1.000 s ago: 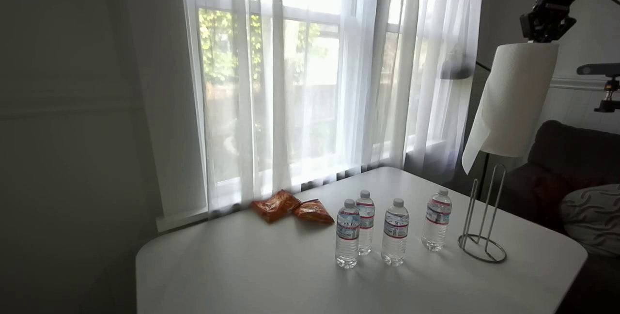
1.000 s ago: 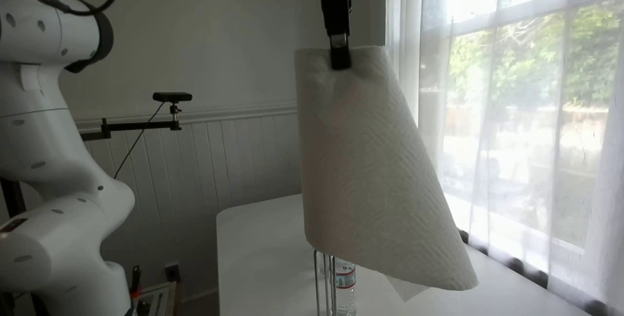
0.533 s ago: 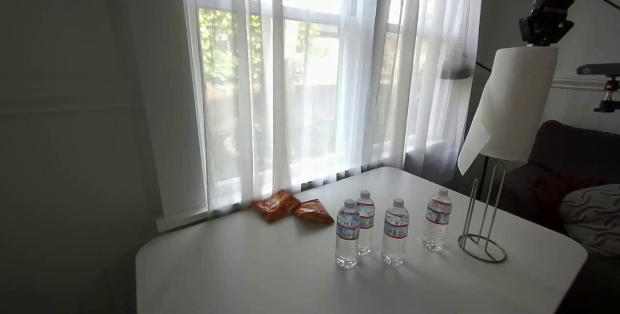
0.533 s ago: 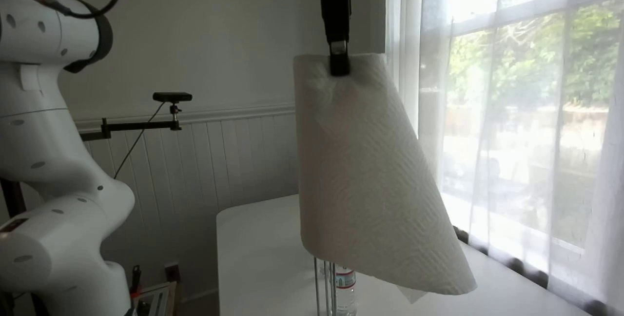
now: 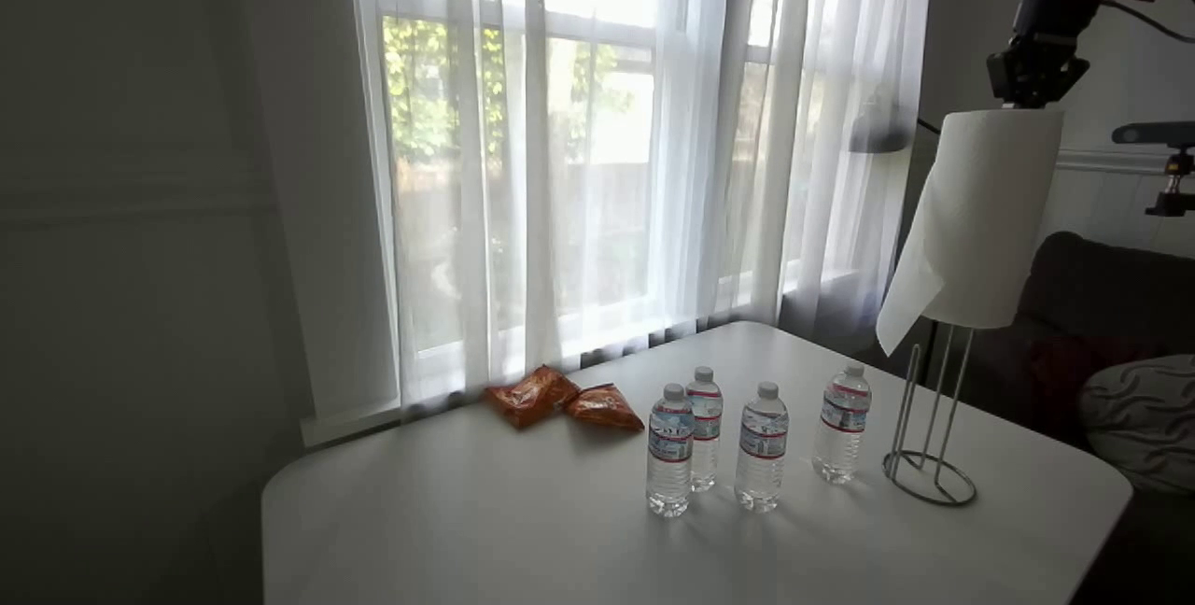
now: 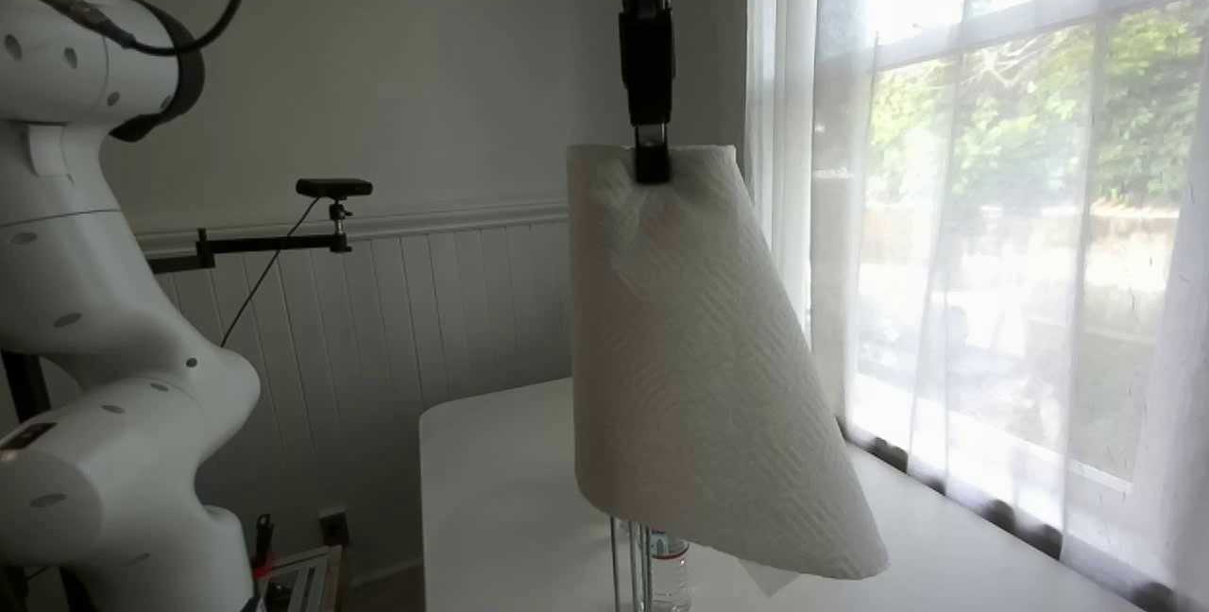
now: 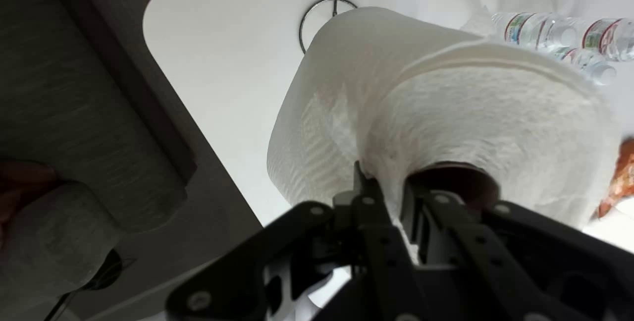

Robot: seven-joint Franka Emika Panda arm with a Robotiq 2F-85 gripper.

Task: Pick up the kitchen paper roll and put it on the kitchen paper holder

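Pinching gripper (image 7: 387, 183): I clasp the kitchen paper roll (image 5: 994, 222)
Roll: above the base of the kitchen paper holder (image 5: 938, 390)

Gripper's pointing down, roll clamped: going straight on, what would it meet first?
The kitchen paper roll in the gripper would likely meet the kitchen paper holder, whose rods show below it in both exterior views. The roll hides the taller tops, so alignment with its core is unclear.

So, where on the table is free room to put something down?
In an exterior view, most room is on the table left of the water bottles, in front of the orange packets. Crowded: around bottles and wire holder, where the paper roll hangs.
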